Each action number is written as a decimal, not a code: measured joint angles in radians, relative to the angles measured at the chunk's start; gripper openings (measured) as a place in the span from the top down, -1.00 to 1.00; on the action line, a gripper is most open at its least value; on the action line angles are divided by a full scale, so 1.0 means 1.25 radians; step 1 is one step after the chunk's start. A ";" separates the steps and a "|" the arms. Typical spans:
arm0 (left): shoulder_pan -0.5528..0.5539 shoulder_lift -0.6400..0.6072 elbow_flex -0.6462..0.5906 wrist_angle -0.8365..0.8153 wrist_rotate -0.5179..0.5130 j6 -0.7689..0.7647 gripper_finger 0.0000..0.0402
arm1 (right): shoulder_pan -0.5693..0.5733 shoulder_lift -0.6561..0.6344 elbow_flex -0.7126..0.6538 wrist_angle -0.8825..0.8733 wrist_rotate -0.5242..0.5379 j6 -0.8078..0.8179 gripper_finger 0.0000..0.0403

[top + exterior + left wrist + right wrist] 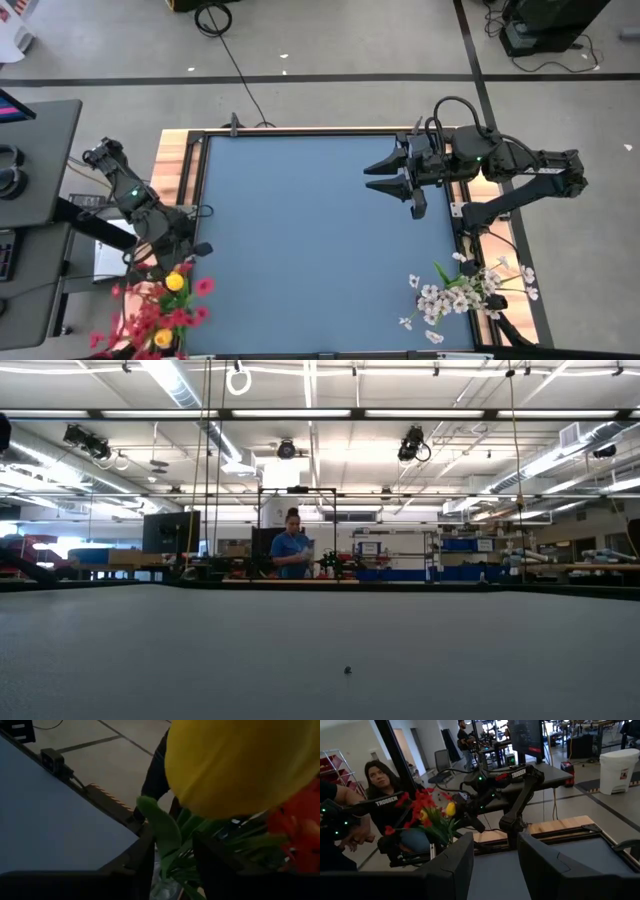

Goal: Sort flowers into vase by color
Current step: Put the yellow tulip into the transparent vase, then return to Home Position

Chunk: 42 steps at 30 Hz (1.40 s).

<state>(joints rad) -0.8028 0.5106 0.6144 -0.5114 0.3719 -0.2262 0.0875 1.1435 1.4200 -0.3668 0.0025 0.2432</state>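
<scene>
High view says this one's pretty much wrapped up, I'd guess. At the near left corner, just off the table edge, there's a bunch of red flowers (150,320) with yellow tulips (175,283) mixed in, and the left gripper (182,262) sits right over it. In its wrist view a yellow tulip head fills the upper right of the shot, with green stem and leaf in the gap between the dark fingers, which look parted, not pinching. The vase itself I can't really make out.

Near right corner has the white flowers (465,293) bunched up, hanging over the edge. The right gripper (398,176) hovers farther back over the mat, fingers spread and empty.

The blue-grey table mat (300,240) holds no loose stems that I can see, so nothing obvious is left to sort.

Beyond that it's a big workshop: ceiling strip lights, desks, monitors, a person (292,545) standing way back in the low view.
</scene>
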 joint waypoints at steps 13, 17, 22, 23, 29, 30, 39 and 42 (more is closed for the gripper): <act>-0.008 0.001 0.064 0.031 0.000 -0.035 -0.02 | 0.000 0.000 0.000 0.000 0.000 0.000 0.20; -0.008 0.011 0.110 -0.029 -0.008 -0.023 -0.10 | 0.000 0.000 0.000 0.000 0.000 0.000 0.20; -0.007 0.017 0.134 -0.044 -0.009 -0.039 -0.17 | 0.000 0.000 0.000 0.000 0.000 0.000 0.20; -0.007 0.019 0.144 -0.044 -0.009 -0.039 -0.18 | 0.000 0.000 0.000 0.000 0.000 0.000 0.20; -0.007 0.040 0.275 -0.141 -0.082 0.007 -0.19 | 0.000 0.000 0.000 0.000 0.000 0.000 0.20; -0.007 0.044 0.310 -0.181 -0.120 0.021 -0.19 | 0.000 0.000 0.000 0.000 0.000 0.000 0.20; -0.006 0.068 0.489 -0.207 -0.512 0.152 -0.09 | 0.000 0.000 0.000 0.000 0.000 0.000 0.20; -0.006 0.067 0.486 -0.185 -0.588 0.153 0.01 | 0.000 0.000 0.000 0.000 0.000 0.000 0.20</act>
<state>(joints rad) -0.8104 0.5938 1.2218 -0.7429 -0.3627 -0.0344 0.0879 1.1435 1.4200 -0.3668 0.0025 0.2431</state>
